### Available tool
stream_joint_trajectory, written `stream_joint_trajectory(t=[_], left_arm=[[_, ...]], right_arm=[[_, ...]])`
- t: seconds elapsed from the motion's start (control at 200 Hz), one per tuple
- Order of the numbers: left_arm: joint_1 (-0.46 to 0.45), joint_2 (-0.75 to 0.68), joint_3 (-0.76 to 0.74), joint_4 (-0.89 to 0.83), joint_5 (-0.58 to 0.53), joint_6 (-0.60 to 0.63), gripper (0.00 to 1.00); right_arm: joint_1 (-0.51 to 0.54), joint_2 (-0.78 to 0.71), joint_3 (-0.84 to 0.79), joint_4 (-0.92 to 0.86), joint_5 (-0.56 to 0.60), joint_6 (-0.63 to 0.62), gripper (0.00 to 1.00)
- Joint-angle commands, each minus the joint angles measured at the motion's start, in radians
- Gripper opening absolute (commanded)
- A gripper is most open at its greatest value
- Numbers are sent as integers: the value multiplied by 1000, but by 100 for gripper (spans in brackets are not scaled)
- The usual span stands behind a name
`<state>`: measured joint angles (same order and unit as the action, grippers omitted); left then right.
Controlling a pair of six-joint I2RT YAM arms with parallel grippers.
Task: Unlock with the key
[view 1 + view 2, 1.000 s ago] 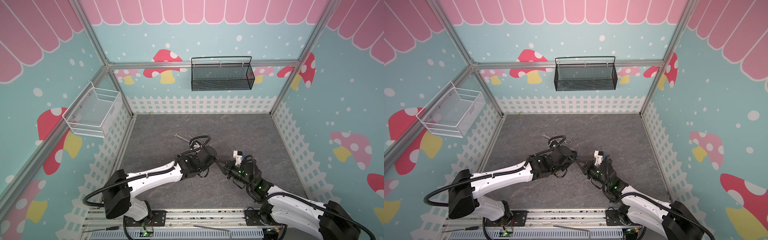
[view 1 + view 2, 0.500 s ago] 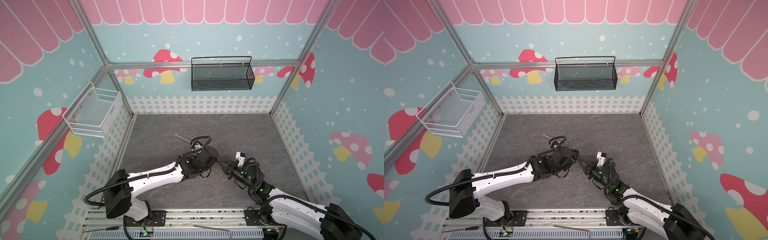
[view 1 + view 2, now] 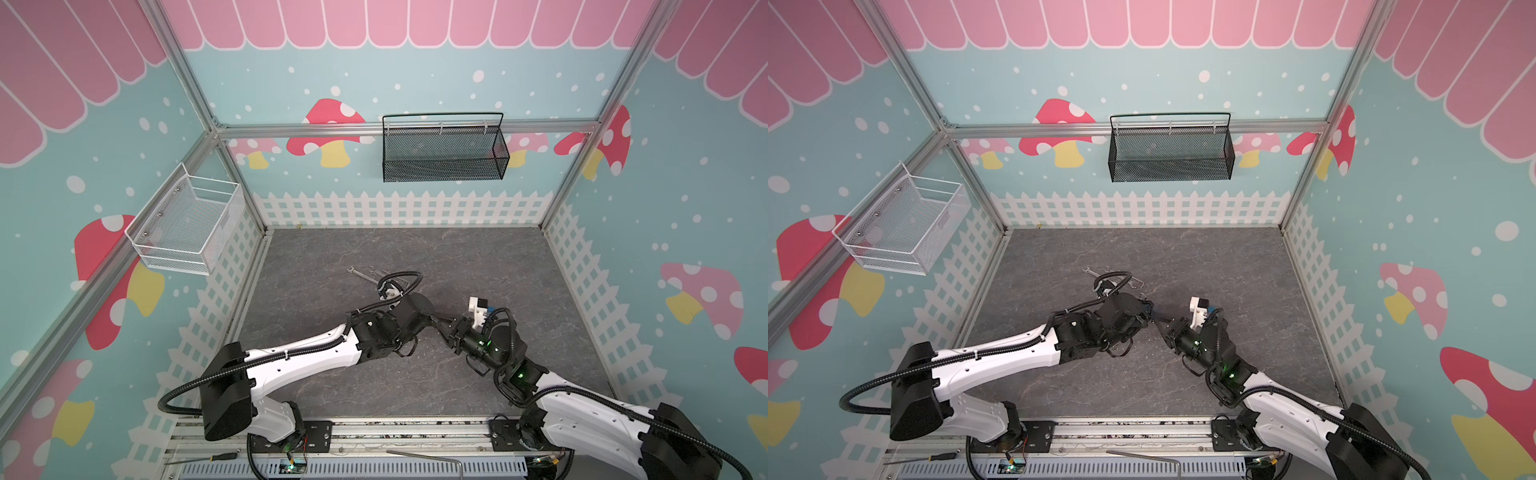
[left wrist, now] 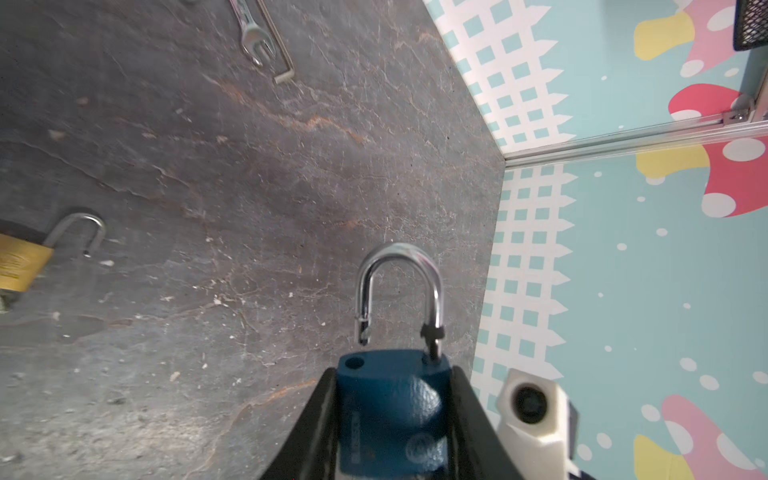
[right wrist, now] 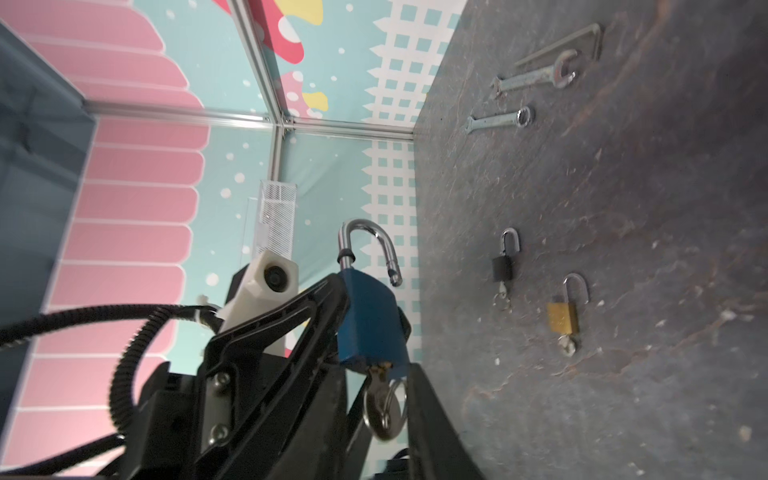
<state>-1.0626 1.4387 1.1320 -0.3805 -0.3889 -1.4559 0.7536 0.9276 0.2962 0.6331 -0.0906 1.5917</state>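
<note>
The grey table (image 3: 457,257) spreads under both arms, and the two sets of fingers meet tip to tip above its near middle. A black basket (image 3: 442,158) hangs on the back wall, far beyond the fingertips. A white basket (image 3: 187,224) hangs on the side wall, well off on the left fingers' side.

The left fingers (image 3: 435,319) are partly closed on the blue padlock (image 4: 390,399), one finger pressed to each side of its body, holding it clear of the table. Its shackle (image 4: 399,257) sticks out past those fingertips and stands open: one leg sits in the body and the other hangs free above its hole.

On the table well beyond the fingertips lie a large wrench (image 5: 536,77), a small wrench (image 5: 498,118) and a bent hex key (image 5: 557,45), close together. Nearer the fingers, off to one side of the held padlock, a brass padlock (image 5: 562,318) lies with its shackle open. A black padlock (image 5: 503,268) lies just beside it, not touching.

The key (image 5: 384,411) sits in the bottom of the blue padlock and hangs between the right fingers (image 3: 452,331). These stand a little apart on either side of it, and I cannot tell whether they touch it.
</note>
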Motion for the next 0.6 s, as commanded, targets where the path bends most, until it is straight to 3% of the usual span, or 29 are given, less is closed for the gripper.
stream_joint_trajectory(t=[0.0, 0.18, 0.445, 0.595], left_arm=[[-9, -76, 9, -87, -31, 85, 0], [45, -185, -84, -90, -13, 208, 0], [56, -313, -172, -87, -38, 576, 0], [57, -355, -267, 72, -9, 810, 0]], right_arm=[[-3, -20, 29, -85, 26, -104, 36], [-10, -110, 19, -210, 50, -220, 53], [-52, -167, 175, -568, 25, -537, 72], [-63, -118, 310, -725, 1, -720, 79]])
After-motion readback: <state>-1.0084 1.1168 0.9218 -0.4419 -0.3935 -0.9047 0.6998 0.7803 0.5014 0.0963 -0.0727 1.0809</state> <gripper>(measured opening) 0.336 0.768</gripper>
